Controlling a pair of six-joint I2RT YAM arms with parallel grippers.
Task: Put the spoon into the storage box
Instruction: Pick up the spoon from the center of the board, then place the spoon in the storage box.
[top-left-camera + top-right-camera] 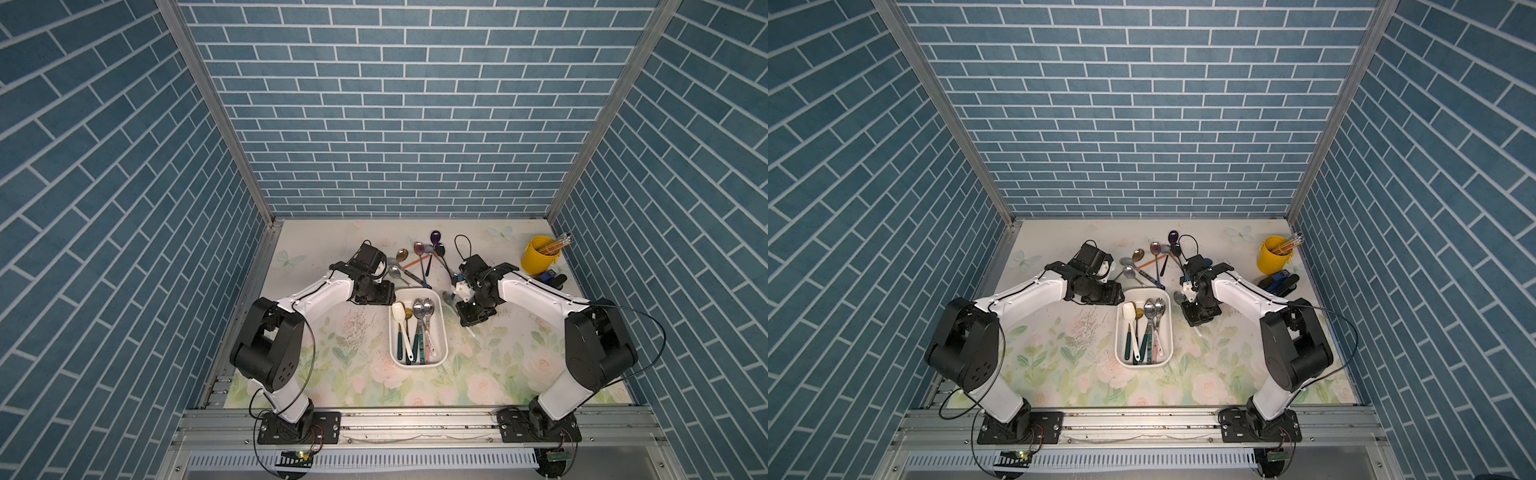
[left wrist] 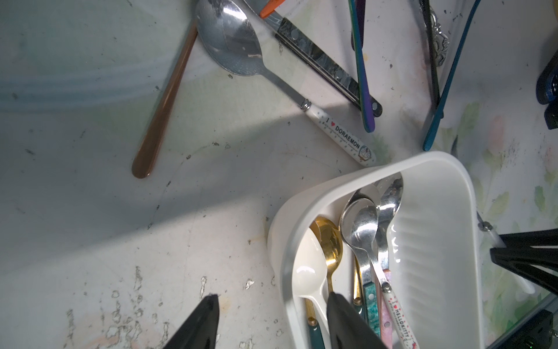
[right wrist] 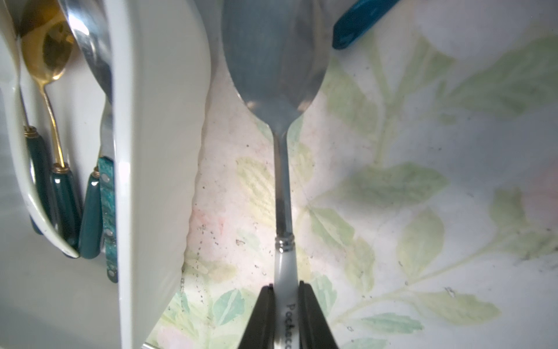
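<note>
1. The left gripper (image 2: 271, 299) hung released at the far left corner of the box (image 1: 444, 332). Its jaws were apart and gripped nothing. One finger was over the table (image 1: 332, 374) and the other over the box's inside.
2. Loose spoons (image 1: 415, 262) lay crossed in a heap on the table just beyond the box's far end.
3. The box sat mid-table, long side running near to far. Stored spoons (image 1: 415, 328) filled its left and middle, bowls at the far end; only a strip along its right wall was bare.
4. The spoon (image 3: 282, 181) was outside the box, just right of its right wall, which stood between the spoon and the bare strip. Its bowl pointed far, close to a teal handle (image 3: 359, 24). Whether it touched the table I could not tell.
5. The right gripper (image 3: 285, 290) was clenched on the spoon's white handle.
6. A yellow cup (image 1: 538, 255) of pencils (image 1: 559, 245) stood at the far right, well apart, with a blue-and-black object (image 1: 552, 278) just near of it.
</note>
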